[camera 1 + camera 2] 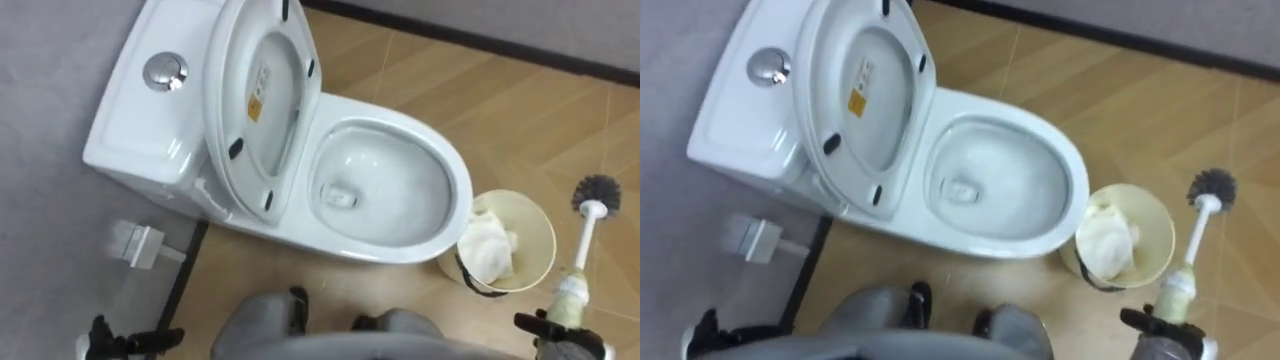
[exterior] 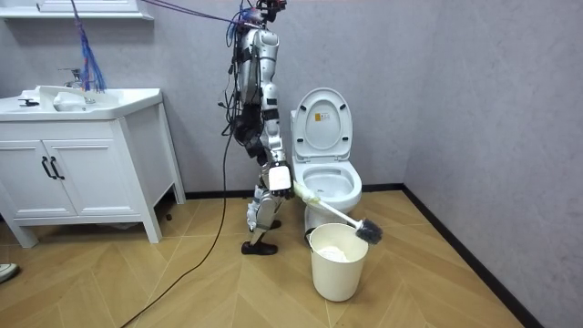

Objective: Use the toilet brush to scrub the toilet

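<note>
Fingers of the right hand (image 1: 572, 343) wrap the brush (image 1: 587, 240), bristles forward; the room view shows it slanting down over the bin (image 2: 339, 271).

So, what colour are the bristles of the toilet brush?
The toilet brush has dark grey bristles; the left eye view shows them best.

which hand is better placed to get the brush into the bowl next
Right. The right hand has its fingers curled round the brush, head near the bin, just right of the open toilet bowl. The left hand sits low at far left, away from the brush.
</note>
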